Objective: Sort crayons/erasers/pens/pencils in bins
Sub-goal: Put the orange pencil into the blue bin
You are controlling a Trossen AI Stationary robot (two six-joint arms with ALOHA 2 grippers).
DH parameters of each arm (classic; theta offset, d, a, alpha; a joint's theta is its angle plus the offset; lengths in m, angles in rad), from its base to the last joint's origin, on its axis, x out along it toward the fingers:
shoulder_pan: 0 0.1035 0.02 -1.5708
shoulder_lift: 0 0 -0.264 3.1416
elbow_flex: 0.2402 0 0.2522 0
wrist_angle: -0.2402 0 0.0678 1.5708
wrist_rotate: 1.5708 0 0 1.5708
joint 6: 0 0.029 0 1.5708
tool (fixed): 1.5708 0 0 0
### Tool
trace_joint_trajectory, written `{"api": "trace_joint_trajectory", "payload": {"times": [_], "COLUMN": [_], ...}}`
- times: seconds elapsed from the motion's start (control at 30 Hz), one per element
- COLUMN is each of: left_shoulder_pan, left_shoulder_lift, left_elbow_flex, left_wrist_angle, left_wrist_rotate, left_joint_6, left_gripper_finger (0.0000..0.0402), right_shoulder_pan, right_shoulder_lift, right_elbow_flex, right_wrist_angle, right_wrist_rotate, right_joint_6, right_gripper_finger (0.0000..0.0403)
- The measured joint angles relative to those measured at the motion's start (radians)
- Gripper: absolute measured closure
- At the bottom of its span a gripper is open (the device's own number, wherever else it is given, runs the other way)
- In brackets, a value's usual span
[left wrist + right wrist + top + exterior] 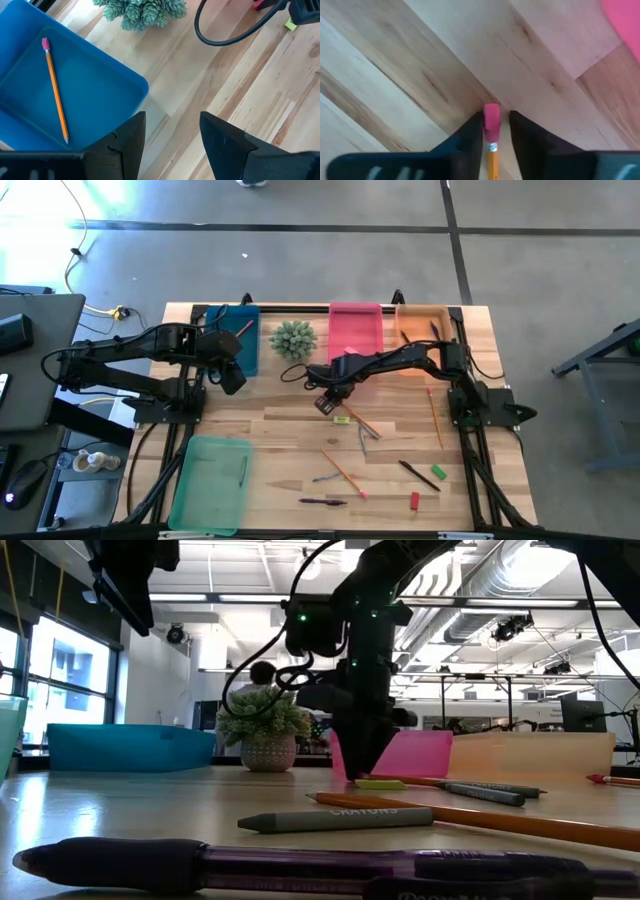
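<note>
My right gripper [328,402] reaches down to the table's middle, in front of the pink bin [355,330], and is closing on an orange pencil [362,422] lying there. A yellow eraser [342,420] lies right beside it. My left gripper [172,131] is open and hovers above the near right corner of the blue bin [75,85], which holds one orange pencil [55,92]. Loose on the near half lie more pencils [343,472], crayons [362,438], pens [418,473], a green eraser [437,472] and a red eraser [414,500]. My right gripper has the pencil's pink eraser end [491,117] between its two fingers [470,137], which come from above, pointing down. One finger lies against the eraser; a thin gap shows at the other. The pencil lies flat on the table, its shaft running back under the gripper.
A spiky plant [293,338] stands between the blue and pink bins. The orange bin [422,325] sits at the far right, and the green bin [210,480] at the near left holds a dark stick. A pencil [435,418] lies by the right arm's base.
</note>
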Motion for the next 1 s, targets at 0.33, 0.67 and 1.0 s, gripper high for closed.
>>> {"api": "trace_joint_trajectory", "payload": {"times": [0.33,0.67,1.0], "left_shoulder_pan": [0.000,0.000,0.000], "left_shoulder_lift": [0.000,0.000,0.000], "left_elbow_flex": [0.000,0.000,0.000], "left_wrist_angle": [-0.005,-0.006,-0.008], "left_wrist_rotate": [0.002,0.014,0.032], "left_joint_6": [0.000,0.015,0.018], "left_gripper_finger": [0.0225,0.0225,0.0225], "right_shoulder_pan": [0.001,0.004,0.004], "right_shoulder_lift": [0.001,-0.029,-0.081], "right_elbow_flex": [-0.001,-0.008,-0.009], "right_wrist_angle": [-0.021,-0.028,-0.026], "right_wrist_rotate": [0.008,-0.013,-0.045], "right_joint_6": [-0.043,-0.095,-0.113], "right_gripper_finger": [0.0383,0.0382,0.0382]}}
